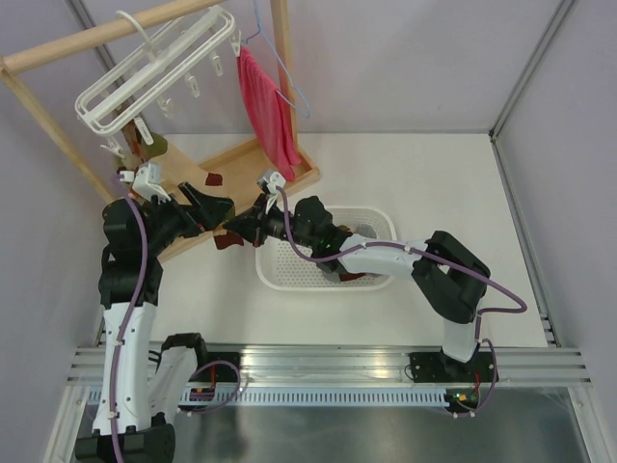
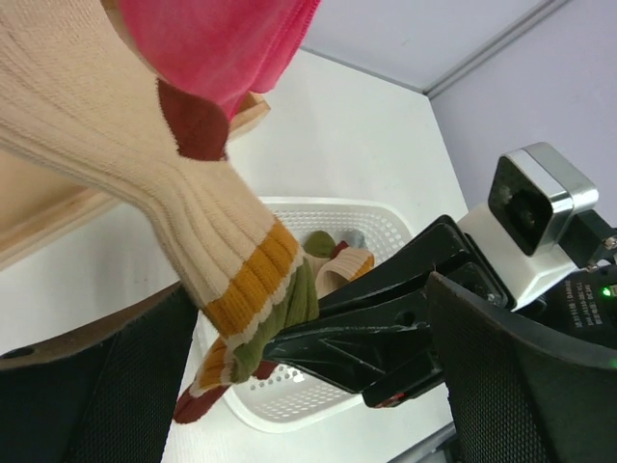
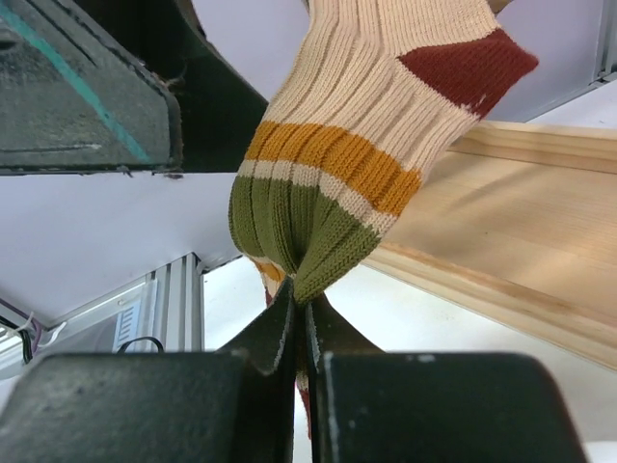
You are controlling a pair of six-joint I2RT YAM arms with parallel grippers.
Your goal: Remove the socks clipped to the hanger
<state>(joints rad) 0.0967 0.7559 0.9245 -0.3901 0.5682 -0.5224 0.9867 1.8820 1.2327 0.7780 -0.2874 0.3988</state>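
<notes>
The white frame hanger (image 1: pixel 154 72) hangs from a wooden rail at the top left. Socks (image 1: pixel 145 147) dangle from its clips. One sock (image 3: pixel 366 116) is cream ribbed with an orange band, an olive band and a dark red heel; it also shows in the left wrist view (image 2: pixel 193 222). My right gripper (image 3: pixel 305 307) is shut on its olive band, just left of the basket in the top view (image 1: pixel 235 234). My left gripper (image 2: pixel 308 289) is open, its fingers (image 2: pixel 540 376) wide apart on either side of the sock and the right gripper; in the top view (image 1: pixel 207 205) it sits just up-left of the right one.
A white mesh basket (image 1: pixel 381 220) holding a few socks (image 2: pixel 337 258) stands right of the grippers. A red cloth (image 1: pixel 268 111) on a blue wire hanger (image 1: pixel 286 72) hangs from the rack. The wooden rack base (image 1: pixel 246 157) lies under the hanger.
</notes>
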